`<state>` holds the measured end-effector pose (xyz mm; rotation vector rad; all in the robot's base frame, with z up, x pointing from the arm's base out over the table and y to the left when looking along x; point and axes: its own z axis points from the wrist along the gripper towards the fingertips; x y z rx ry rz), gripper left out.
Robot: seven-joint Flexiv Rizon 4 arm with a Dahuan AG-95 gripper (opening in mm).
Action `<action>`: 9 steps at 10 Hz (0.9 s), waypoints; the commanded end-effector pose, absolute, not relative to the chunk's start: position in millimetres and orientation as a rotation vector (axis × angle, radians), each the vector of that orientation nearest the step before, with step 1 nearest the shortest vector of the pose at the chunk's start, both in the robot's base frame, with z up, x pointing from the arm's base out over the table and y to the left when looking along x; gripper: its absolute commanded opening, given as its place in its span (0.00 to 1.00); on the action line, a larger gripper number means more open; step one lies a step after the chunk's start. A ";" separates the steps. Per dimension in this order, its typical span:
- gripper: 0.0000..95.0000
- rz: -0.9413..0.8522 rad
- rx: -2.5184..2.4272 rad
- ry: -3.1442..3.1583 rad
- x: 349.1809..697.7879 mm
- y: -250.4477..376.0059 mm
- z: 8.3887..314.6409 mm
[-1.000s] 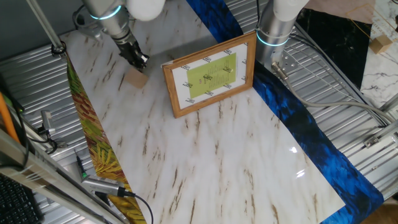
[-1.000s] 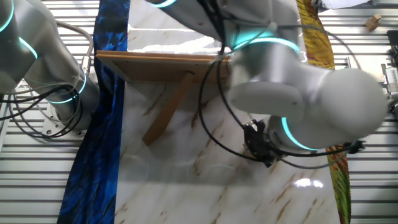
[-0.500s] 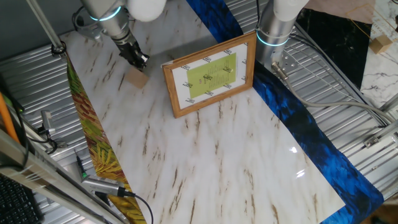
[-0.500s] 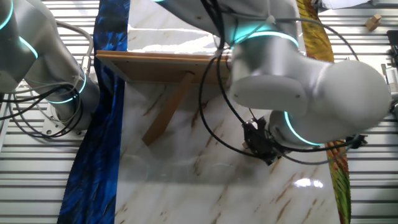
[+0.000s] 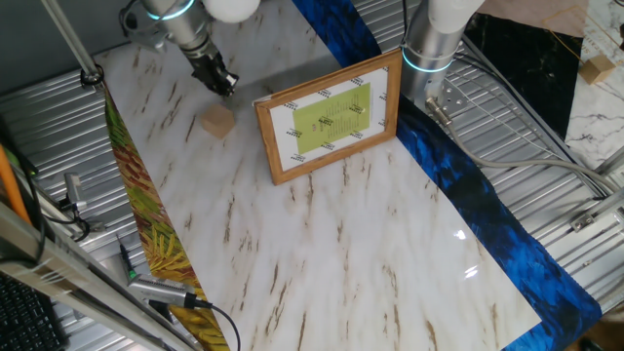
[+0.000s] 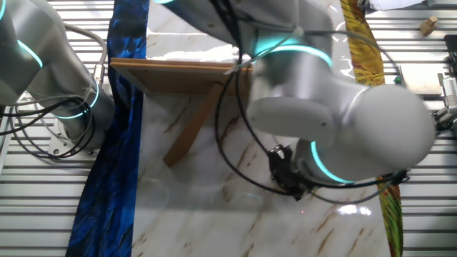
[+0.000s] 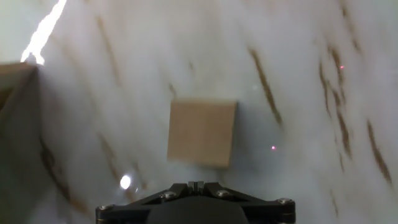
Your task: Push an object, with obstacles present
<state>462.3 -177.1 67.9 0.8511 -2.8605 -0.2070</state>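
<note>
Hand view first: the small wooden cube (image 7: 202,132) sits square on the white marbled table (image 7: 298,56), just ahead of the black gripper body at the bottom edge, with a clear strip of tabletop between the two, so nothing is touching it. Over to one fixed view, and the gripper (image 5: 223,83) hangs at the far left of the table, its dark fingers pointed down and close together, tips just beyond the cube (image 5: 218,121) and apart from it; nothing sits between those fingers, though whether they are fully closed I cannot tell from here. The cube rests alone on the marble, left of the picture frame (image 5: 329,116), which stands propped upright, a brown wooden border holding a white mat and a yellow-green printed sheet (image 5: 331,113) inside it. Cube and frame are near each other but not touching. From the other fixed view, the frame (image 6: 178,75) shows its plain back with a wooden prop leg (image 6: 194,128) angled down to the table, and the arm's big grey elbow fills the right, hiding the cube; the black hand (image 6: 284,173) peeks out low beneath it.
</note>
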 end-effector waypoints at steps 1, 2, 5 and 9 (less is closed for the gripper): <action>0.00 -0.192 0.854 -2.863 437.7 -189.2 73.2; 0.00 -0.193 0.852 -2.867 434.6 -190.8 73.5; 0.00 -0.178 0.874 -2.859 434.6 -190.8 73.5; 0.00 -0.178 0.929 -2.841 434.6 -190.8 73.5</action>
